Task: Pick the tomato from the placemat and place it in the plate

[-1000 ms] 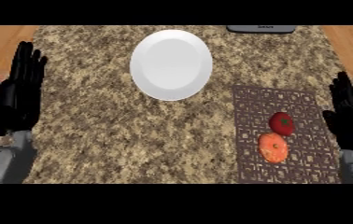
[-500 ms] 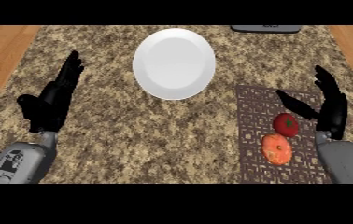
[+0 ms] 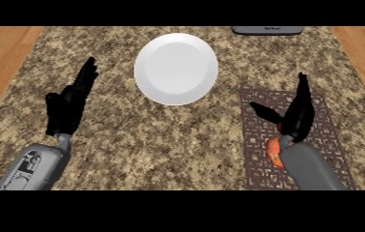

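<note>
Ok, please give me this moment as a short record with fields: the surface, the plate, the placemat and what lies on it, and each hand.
surface: speckled stone counter
plate: white, empty, at centre toward the far side
placemat: dark brown, patterned, at the right
tomato: not visible; the right hand covers its place
orange item: on the placemat, partly hidden by the right forearm
right hand: open, fingers straight, over the placemat
left hand: open, over the counter at the left, holds nothing
dark object: at the far edge, cut off

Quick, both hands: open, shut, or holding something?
Left hand: open, fingers straight, holding nothing.
Right hand: open over the placemat, holding nothing.
</note>
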Available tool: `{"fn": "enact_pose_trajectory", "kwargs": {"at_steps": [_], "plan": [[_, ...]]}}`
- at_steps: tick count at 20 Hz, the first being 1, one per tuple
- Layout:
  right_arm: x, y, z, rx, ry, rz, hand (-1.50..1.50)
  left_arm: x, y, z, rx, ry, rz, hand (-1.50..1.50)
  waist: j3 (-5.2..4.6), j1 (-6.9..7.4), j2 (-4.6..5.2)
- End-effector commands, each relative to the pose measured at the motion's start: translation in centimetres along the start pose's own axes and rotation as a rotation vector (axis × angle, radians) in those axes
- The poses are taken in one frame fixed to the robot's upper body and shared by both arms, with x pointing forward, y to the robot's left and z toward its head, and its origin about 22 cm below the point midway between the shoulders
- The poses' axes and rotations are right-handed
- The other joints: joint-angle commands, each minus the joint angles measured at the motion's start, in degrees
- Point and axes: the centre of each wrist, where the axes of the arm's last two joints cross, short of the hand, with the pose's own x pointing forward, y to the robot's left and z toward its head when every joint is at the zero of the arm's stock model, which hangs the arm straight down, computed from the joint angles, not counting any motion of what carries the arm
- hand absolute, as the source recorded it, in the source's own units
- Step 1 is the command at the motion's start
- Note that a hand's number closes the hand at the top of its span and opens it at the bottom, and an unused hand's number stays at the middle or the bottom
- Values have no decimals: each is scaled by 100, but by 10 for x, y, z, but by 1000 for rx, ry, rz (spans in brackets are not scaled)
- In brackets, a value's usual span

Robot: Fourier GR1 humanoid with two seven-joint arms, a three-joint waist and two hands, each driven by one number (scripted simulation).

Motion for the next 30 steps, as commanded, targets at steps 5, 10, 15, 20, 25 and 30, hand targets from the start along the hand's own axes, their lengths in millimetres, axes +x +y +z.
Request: {"fn": "enact_pose_trajectory", "kwargs": {"at_steps": [5,10,15,20,25,30], "plan": [[31,-32,-15,-16,40,238,-150,4,-7,-6,27,20,-16,0,-15,-199,-68],[53,-50,-9,193,235,396,-150,-8,3,5,13,31,8,0,-26,-230,-105],[97,-70,-9,251,344,471,-150,-13,-4,5,-5,10,-19,0,0,-103,-32],[99,-105,-21,299,419,474,-150,-11,3,6,-15,7,-16,0,10,-66,-18],[80,-97,-25,318,438,452,-150,-4,-3,5,-6,0,13,0,18,14,-1],[79,-73,-20,391,506,534,-150,-7,7,-5,-3,8,-10,0,14,36,17]]}}
